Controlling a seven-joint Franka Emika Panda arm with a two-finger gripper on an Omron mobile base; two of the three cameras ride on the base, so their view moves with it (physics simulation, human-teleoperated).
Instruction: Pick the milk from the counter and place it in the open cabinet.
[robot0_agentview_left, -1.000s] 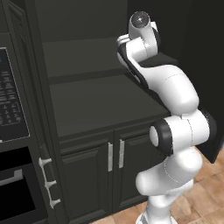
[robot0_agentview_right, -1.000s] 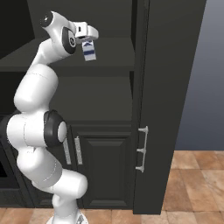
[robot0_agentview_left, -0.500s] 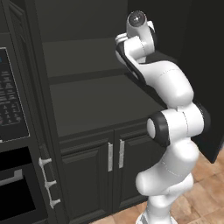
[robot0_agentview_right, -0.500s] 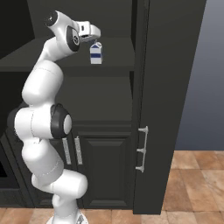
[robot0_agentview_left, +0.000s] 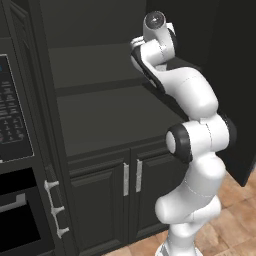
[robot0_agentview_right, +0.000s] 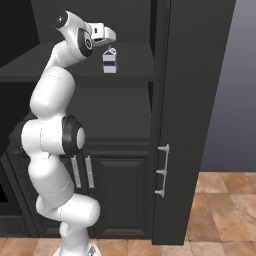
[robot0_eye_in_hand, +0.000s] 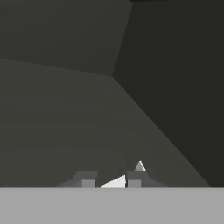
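My gripper (robot0_agentview_right: 107, 46) sits high in the right base view, at about eleven o'clock from the picture's centre, reaching into the open cabinet (robot0_agentview_right: 127, 100). Directly under it, at six o'clock from the jaws, the milk (robot0_agentview_right: 109, 61) hangs or stands upright with its peaked top touching the fingertips. In the hand view, a white sliver of the carton (robot0_eye_in_hand: 114, 182) shows between the two dark fingers (robot0_eye_in_hand: 134, 178), which stand close beside it. I cannot tell whether they are clamping it or have just let go.

Compared with a second ago, the carton has moved only a little, staying over the upper shelf (robot0_agentview_right: 130, 67), and it has come upright after hanging tilted. Its base now appears level with the shelf surface, though I cannot see whether it truly rests there.

My reading is that the placing step is nearly done: the milk is inside the cabinet at shelf height. What I judge remains is a clear release and a straight withdrawal, without nudging the small, light carton over.
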